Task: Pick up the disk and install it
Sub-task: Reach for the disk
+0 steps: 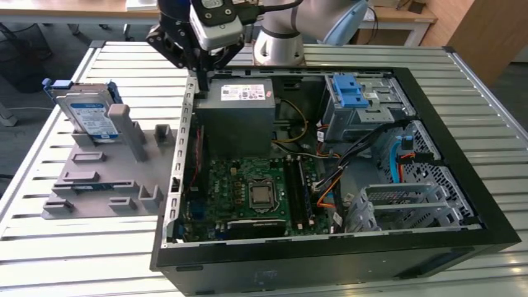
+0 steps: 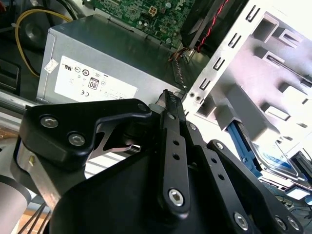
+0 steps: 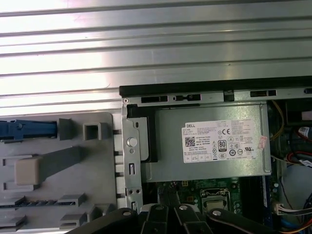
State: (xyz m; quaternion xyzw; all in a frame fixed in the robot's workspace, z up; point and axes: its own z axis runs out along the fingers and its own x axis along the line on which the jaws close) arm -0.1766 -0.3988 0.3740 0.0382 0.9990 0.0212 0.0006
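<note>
The disk [image 1: 91, 114], silver with a blue-and-white label and a blue bracket, stands on edge in a grey holder [image 1: 111, 176] on the exterior view's left. My gripper [image 1: 200, 79] hangs above the far left corner of the open computer case [image 1: 330, 247], apart from the disk. Its black fingers are shut together with nothing between them. In the second wrist view the gripper [image 2: 168, 97] points at the case wall, with the disk [image 2: 275, 161] beyond the holder [image 2: 273, 63]. The first wrist view has the gripper [image 3: 168, 212] at its edge and the disk's blue bracket [image 3: 27, 127].
Inside the case sit a grey metal box with a white sticker [image 1: 239, 114], a green motherboard [image 1: 247, 192], a blue ribbed latch [image 1: 350, 93] on a drive bay and a metal cage [image 1: 408, 204]. Everything rests on a slatted metal table [image 1: 74, 253].
</note>
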